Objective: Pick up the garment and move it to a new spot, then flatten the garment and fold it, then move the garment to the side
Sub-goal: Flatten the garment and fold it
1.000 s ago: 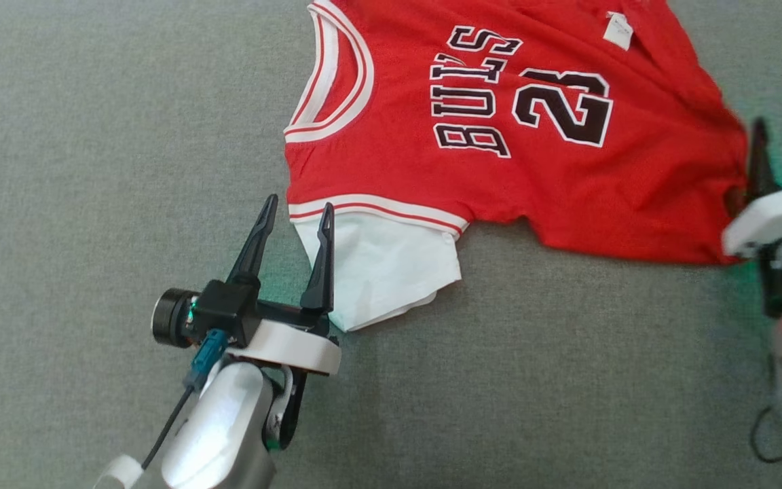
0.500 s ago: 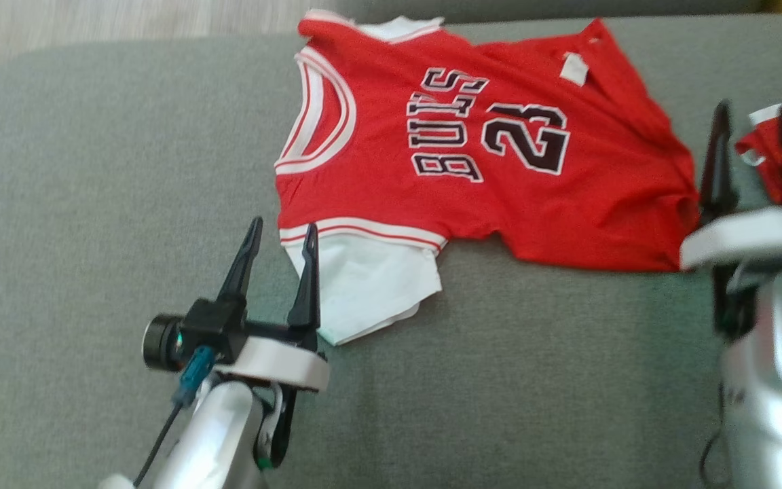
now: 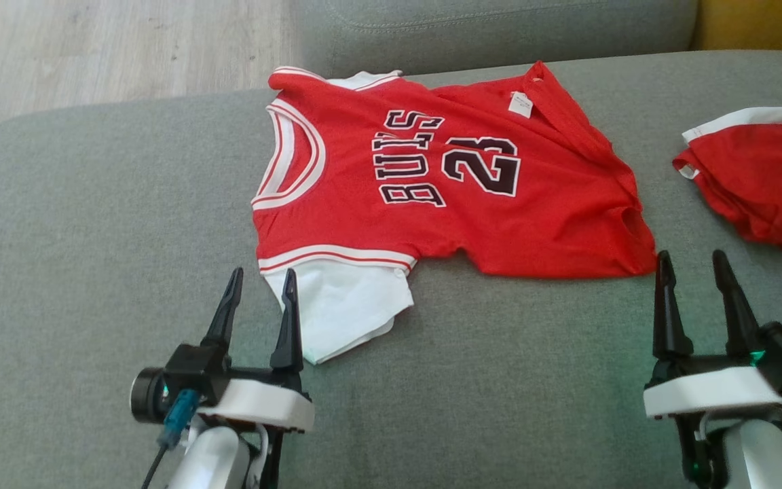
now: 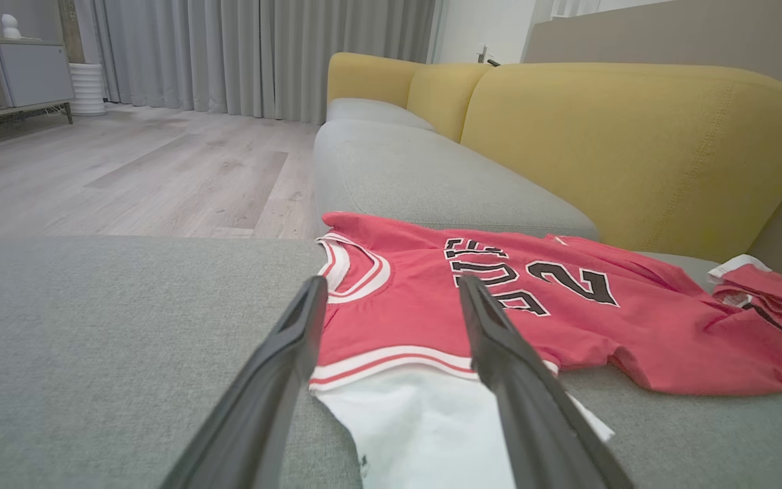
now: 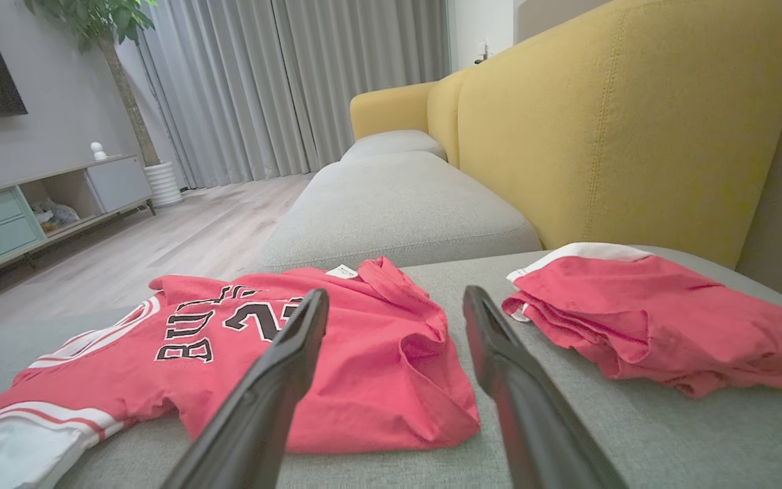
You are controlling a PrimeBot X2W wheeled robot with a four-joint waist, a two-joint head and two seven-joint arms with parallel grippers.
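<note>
Left claw (image 3: pixel 262 275) spread beside the white sleeve (image 3: pixel 343 305) of the jersey (image 3: pixel 445 204), right claw (image 3: pixel 691 257) spread near its hem corner. It lies on the sofa seat (image 3: pixel 92 238): light, floppy, best pinched at edges, I'd say.

Jersey (image 3: pixel 445 197): lay mid-way across the seat cushion (image 3: pixel 92 238).
Second garment (image 3: pixel 757 176): lay on the same cushion at the jersey's 3 o'clock, apart from it.
Left gripper (image 3: pixel 263 273): stood at the jersey's 7 o'clock, just beside it.
Right gripper (image 3: pixel 691 255): stood at the jersey's 5 o'clock, near its corner.
Floor (image 3: pixel 113 47): lay beyond the cushion, at 11 o'clock.
</note>
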